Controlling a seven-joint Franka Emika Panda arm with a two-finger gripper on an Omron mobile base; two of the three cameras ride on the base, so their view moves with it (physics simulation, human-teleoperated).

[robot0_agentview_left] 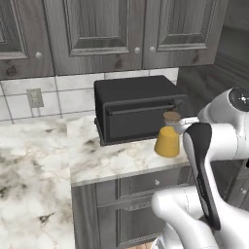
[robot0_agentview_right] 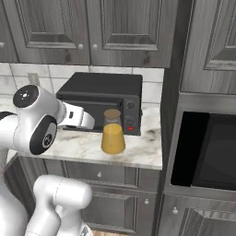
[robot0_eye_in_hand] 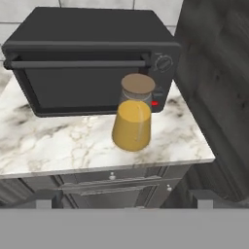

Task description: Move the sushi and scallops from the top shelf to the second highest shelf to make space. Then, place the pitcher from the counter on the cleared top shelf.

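Tool [robot0_eye_in_hand: 125, 199] spread as wide as it goes, its two dark tips low in the hand view, gripping nothing and touching nothing, well short of the pitcher [robot0_eye_in_hand: 132, 115]. That pitcher, amber-bodied with a brownish top, stands upright on the marble desk [robot0_eye_in_hand: 73, 141], just in front of the black toaster oven [robot0_eye_in_hand: 87, 58] and near its knobs. A dark tall cabinet wall [robot0_agentview_right: 171, 92] rises close on the right. Judged from here, a low or off-centre approach could knock the slim pitcher over or push it against the oven, and a grip on the tapered body might slip upward. The shelves and food lie outside these views.
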